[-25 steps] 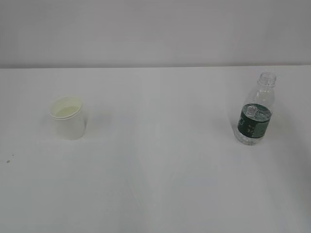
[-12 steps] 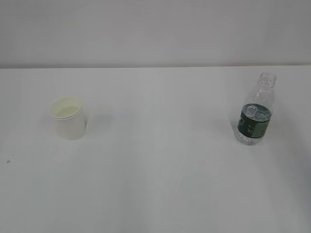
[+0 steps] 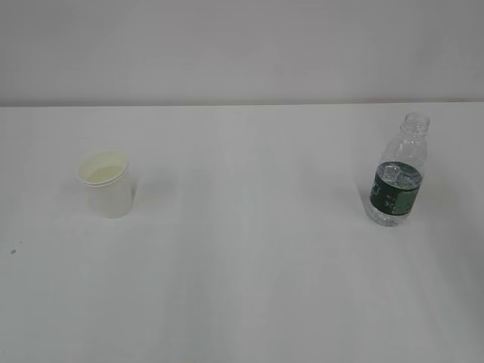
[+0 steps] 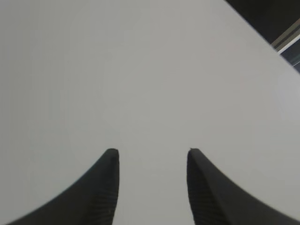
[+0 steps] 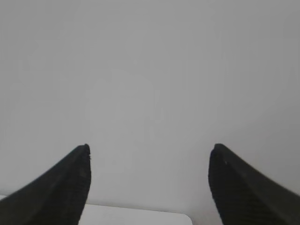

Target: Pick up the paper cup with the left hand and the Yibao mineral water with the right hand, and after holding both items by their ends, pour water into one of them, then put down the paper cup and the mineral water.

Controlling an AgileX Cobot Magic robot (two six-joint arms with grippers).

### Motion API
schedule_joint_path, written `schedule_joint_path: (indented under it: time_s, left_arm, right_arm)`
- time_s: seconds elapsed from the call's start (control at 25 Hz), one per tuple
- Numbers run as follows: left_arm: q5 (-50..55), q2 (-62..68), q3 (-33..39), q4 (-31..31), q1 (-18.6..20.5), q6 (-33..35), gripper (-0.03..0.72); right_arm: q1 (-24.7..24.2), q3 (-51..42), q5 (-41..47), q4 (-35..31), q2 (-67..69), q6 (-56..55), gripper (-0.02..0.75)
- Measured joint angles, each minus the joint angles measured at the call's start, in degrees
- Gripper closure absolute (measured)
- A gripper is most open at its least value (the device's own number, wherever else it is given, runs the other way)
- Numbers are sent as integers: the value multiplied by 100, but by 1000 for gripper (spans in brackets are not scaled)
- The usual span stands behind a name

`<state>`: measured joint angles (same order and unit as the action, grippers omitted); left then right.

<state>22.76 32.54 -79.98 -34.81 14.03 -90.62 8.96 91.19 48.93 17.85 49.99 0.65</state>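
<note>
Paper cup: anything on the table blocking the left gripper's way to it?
Nothing visible does. The paper cup stands alone on the white table, with the Yibao mineral water far to its right. The left gripper is part open, high above the table and tilted upward.

A broad white counter (image 3: 249,287) fills most of what I see, smooth and matte, running off past both sides and toward me. Its far edge meets a plain pale grey wall (image 3: 242,45) in a straight horizontal line. The light is soft and even, a little dim, leaving only faint shadows on the surface. One tiny dark speck (image 3: 13,252) marks the counter near its left side. From the left wrist view, a dark area (image 4: 276,18) shows beyond the white surface at the upper right.
</note>
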Motion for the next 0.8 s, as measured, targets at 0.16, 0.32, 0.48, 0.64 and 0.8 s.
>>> schedule_joint_path:
  time_s: [0.16, 0.32, 0.48, 0.64, 0.8]
  left_arm:
    - [680, -51, 0, 960, 0, 1471, 347]
    - [960, -108, 0, 1428, 0, 2541, 347]
    - [1305, -187, -13, 1952, 0, 3801, 347]
    - [1446, -269, -13, 2695, 0, 5198, 347]
    - [1953, -353, -13, 3443, 0, 6626, 347]
  right_arm:
    - [0, 3, 256, 58, -160, 0, 147]
    - [0, 12, 506, 78, -319, 0, 147]
    - [0, 12, 836, 78, -445, -9, 148]
    - [0, 12, 1006, 78, -587, -9, 148]
    - [0, 12, 1159, 43, -747, -9, 147]
